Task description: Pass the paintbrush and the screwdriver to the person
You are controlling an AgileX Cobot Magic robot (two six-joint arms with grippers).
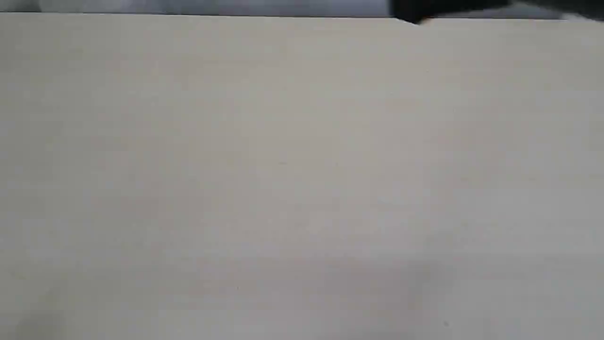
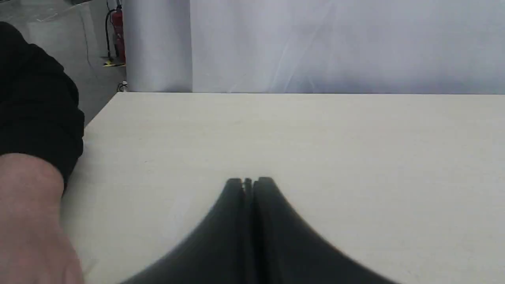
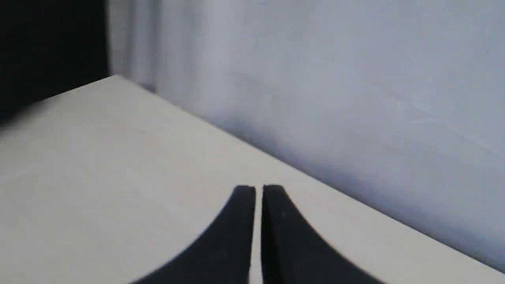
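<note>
Neither the paintbrush nor the screwdriver shows in any view. In the left wrist view my left gripper (image 2: pixel 248 181) is shut, its black fingers pressed together over the pale table (image 2: pixel 315 142) with nothing between them. The person's bare forearm (image 2: pixel 27 221) with a black sleeve (image 2: pixel 35 106) lies at that picture's edge, beside the table; the hand itself is cut off. My right gripper (image 3: pixel 258 189) is shut too, a thin slit between its fingers, empty, near the table's far edge. The exterior view holds bare table (image 1: pixel 302 179) and a dark blurred shape at its far edge; no gripper appears there.
A grey-white curtain (image 2: pixel 335 43) hangs behind the table. A red fire extinguisher (image 2: pixel 118 33) stands on the floor beyond the table's corner. A dark blurred shape (image 1: pixel 443 10) sits at the far table edge in the exterior view.
</note>
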